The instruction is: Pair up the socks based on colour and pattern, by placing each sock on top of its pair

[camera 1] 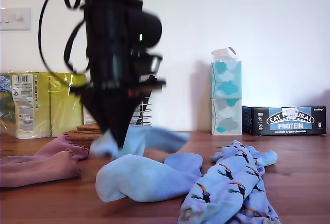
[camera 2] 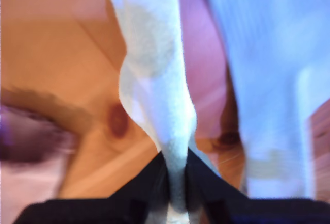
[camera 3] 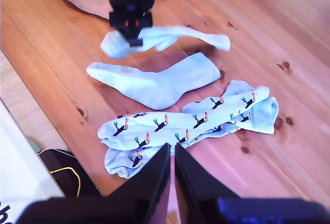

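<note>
My first gripper point(camera 1: 119, 140) points down over the wooden table point(camera 1: 299, 182), shut on a plain light blue sock point(camera 1: 149, 139) that hangs off the surface. The same sock point(camera 2: 154, 79) runs out of the pinched jaws in the blurred first wrist view. A second plain light blue sock point(camera 3: 154, 82) lies flat just below it. Two toucan-print socks point(camera 3: 185, 126) lie stacked beside that one, and also show at the exterior view's right point(camera 1: 232, 188). Pink socks point(camera 1: 41, 164) lie at the exterior view's left. My second gripper point(camera 3: 172, 172) hovers high over the toucan socks, shut and holding nothing.
Two stacked tissue boxes point(camera 1: 226, 97) and a protein bar box point(camera 1: 286, 121) stand at the back, at the exterior view's right. Yellow-green packs point(camera 1: 41, 102) and a woven mat point(camera 1: 87, 130) sit at the back at its left. A black object with a yellow cable point(camera 3: 62, 170) lies off the table edge.
</note>
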### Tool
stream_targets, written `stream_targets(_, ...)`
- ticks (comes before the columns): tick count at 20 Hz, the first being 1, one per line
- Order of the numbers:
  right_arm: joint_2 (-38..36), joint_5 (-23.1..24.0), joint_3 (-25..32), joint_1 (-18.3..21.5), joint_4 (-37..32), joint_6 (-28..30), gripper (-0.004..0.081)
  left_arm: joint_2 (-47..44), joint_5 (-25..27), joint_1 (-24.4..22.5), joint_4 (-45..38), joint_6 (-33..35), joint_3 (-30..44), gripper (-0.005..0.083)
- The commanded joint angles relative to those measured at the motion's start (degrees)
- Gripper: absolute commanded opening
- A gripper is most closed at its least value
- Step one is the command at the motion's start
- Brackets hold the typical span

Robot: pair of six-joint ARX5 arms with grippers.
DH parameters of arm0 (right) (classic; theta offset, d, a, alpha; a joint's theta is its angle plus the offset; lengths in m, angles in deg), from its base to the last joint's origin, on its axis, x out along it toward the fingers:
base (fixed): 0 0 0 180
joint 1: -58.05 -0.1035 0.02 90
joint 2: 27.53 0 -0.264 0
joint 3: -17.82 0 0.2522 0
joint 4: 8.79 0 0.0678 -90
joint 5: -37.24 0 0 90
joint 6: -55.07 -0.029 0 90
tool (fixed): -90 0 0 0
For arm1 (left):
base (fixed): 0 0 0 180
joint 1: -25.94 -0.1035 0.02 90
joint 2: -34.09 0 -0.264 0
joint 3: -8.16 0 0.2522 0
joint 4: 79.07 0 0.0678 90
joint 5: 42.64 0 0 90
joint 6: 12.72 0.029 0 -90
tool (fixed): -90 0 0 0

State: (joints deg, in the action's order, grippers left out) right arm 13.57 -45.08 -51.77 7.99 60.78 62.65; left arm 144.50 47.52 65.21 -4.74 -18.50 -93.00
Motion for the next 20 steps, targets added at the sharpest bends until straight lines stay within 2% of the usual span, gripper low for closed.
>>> stream_targets(1, -0.72, -0.07, 0.22, -0.15, 0.07, 0.2, -0.0013, -2.56, 0.13, 1.16, 3.06, 0.24, -1.97, -0.0021)
stream_targets(7, -0.9, -0.09, 0.22, -0.15, -0.5, 1.75, -0.0013, -2.4, 0.15, 5.11, 12.24, -4.48, -3.17, -0.0021)
stream_targets(11, -0.9, -0.26, 0.22, -0.15, -0.83, 1.92, -0.0013, -1.16, 0.2, 6.14, 11.06, -6.99, -3.17, -0.0021)
stream_targets(16, -0.9, -0.26, 0.22, -0.15, -0.66, 1.92, -0.0013, 2.86, 2.86, 6.12, 8.17, -9.38, -3.15, -0.0021)
stream_targets(20, -0.9, -0.26, 0.22, -0.17, -0.44, 2.29, -0.0013, 3.63, 0.31, 6.62, 8.74, -10.82, -3.15, -0.0003)
